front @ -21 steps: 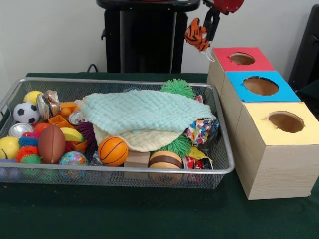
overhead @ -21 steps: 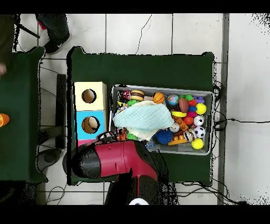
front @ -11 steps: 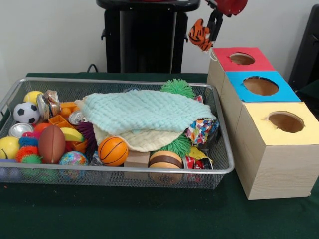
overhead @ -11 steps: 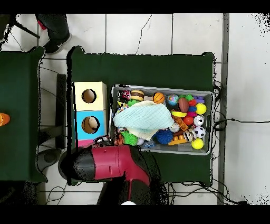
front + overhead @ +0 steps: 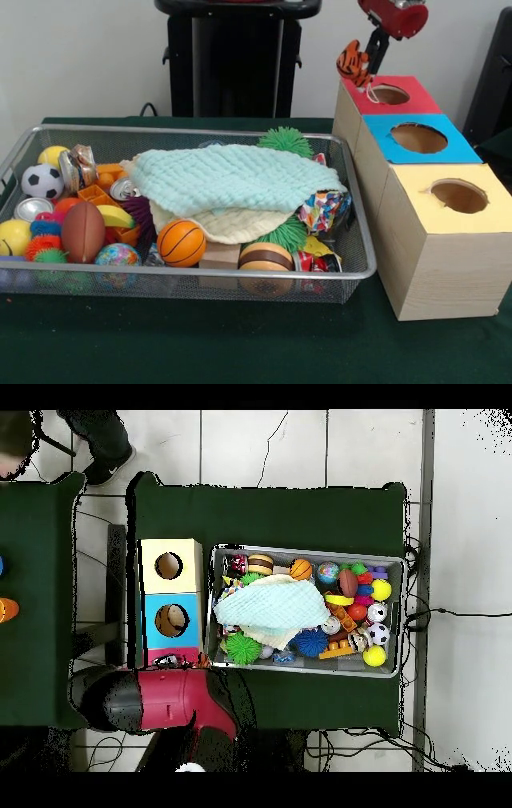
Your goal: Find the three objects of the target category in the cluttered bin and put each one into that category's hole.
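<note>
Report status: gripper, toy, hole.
Gripper shut on tiger toy, above near edge of red box. Toy not yet over red hole. Nothing blocking.

Pale plain wall (image 5: 88,56) behind. Light tiled floor (image 5: 300,444), with thin cables lying on it. Second green-covered table (image 5: 40,604) stands beside the main one.

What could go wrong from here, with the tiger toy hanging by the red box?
1. The tiger toy hangs over the near-left edge of the red box, not over its hole; released now, it would likely land on the lid or fall off the side.
2. The toy is gripped by one end and dangles from the gripper; swinging could make it catch the hole's rim.
</note>
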### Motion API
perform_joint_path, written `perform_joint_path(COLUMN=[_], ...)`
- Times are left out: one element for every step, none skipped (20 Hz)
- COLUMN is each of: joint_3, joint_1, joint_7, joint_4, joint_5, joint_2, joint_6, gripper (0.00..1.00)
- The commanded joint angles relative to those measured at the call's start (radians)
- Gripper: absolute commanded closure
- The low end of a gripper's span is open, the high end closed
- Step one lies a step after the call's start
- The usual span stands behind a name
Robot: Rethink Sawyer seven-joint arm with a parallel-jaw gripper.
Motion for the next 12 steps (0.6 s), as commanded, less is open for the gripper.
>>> perform_joint_path(joint_3=[-0.039,-0.043,-0.047,-0.050,-0.055,-0.057,-0.061,-0.065,-0.069,-0.074,-0.077,-0.080], joint_1=[0.061,0.072,0.082,0.090,0.098,0.105,0.112,0.120,0.126,0.132,0.137,0.143], joint_7=[0.357,0.361,0.362,0.365,0.364,0.364,0.365,0.364,0.361,0.357,0.353,0.350], joint_4=[-0.045,-0.051,-0.057,-0.061,-0.063,-0.064,-0.067,-0.068,-0.067,-0.067,-0.065,-0.063], joint_5=[0.111,0.128,0.144,0.156,0.170,0.183,0.194,0.205,0.215,0.226,0.236,0.247], joint_2=[0.130,0.142,0.153,0.159,0.167,0.172,0.179,0.184,0.189,0.193,0.197,0.202], joint_6=[-0.049,-0.050,-0.048,-0.046,-0.048,-0.050,-0.048,-0.049,-0.052,-0.054,-0.058,-0.064], gripper=[1.00,1.00,1.00,1.00,1.00,1.00,1.00,1.00,1.00,1.00,1.00,1.00])
